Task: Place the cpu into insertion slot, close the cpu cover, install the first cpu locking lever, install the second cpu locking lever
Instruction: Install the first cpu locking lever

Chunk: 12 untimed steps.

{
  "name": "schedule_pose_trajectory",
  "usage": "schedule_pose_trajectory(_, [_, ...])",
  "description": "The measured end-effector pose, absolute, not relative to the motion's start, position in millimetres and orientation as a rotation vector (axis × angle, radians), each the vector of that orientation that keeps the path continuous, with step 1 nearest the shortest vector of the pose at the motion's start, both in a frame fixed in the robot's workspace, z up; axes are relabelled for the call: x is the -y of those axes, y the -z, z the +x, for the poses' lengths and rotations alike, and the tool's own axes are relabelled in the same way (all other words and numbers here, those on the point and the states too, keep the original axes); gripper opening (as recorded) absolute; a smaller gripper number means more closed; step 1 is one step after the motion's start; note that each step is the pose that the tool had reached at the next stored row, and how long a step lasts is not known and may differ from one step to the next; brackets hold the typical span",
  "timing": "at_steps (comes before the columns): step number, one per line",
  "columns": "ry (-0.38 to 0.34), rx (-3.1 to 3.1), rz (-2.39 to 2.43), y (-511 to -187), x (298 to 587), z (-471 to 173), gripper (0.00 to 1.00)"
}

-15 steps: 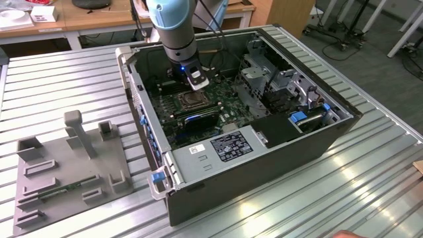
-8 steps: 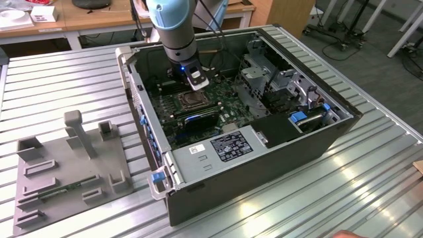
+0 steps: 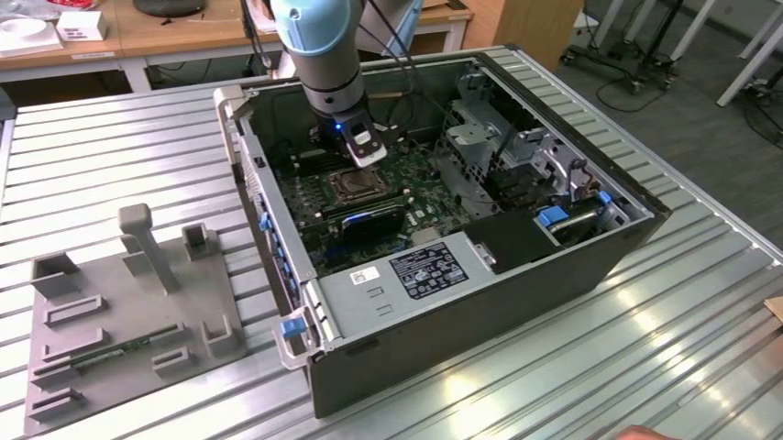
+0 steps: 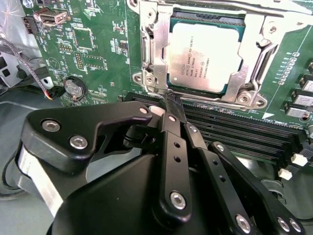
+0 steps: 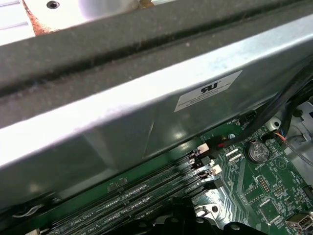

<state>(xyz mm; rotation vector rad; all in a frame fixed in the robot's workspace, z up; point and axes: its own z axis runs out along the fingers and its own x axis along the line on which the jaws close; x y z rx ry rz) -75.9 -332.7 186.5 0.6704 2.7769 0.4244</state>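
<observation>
**A:** Where is the cpu [image 4: 205, 56]?

**B:** In the second wrist view it lies flat in the insertion slot [image 3: 336, 185], pale face up. The cpu cover [image 4: 151, 54] lies down around it, framing it in silver.

**A:** And the gripper [image 3: 365, 158]?

**B:** It is narrow. In the second wrist view the black fingers [image 4: 172, 147] meet at their tips, and I see nothing pinched between them. The tips are just beside the cover's edge, above the long black memory slots [image 4: 234, 129].

**A:** The levers?

**B:** A thin metal rod [image 4: 215, 5] runs along one edge of the cover. I cannot tell if it is latched.

**A:** How does it look from outside?

**B:** In the exterior view the arm reaches down into the open computer case [image 3: 490, 302], and the slot is at six o'clock from the gripper, close under it. A grey fixture tray [image 3: 123, 312] lies on the table [image 3: 588, 385] at eight o'clock from the case, well apart.
</observation>
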Motion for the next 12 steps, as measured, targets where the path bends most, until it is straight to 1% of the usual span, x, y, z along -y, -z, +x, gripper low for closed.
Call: schedule_pose_trajectory(12, [-0.424,-2.775,0.675,-186.5,332.4,-72.2,0.1])
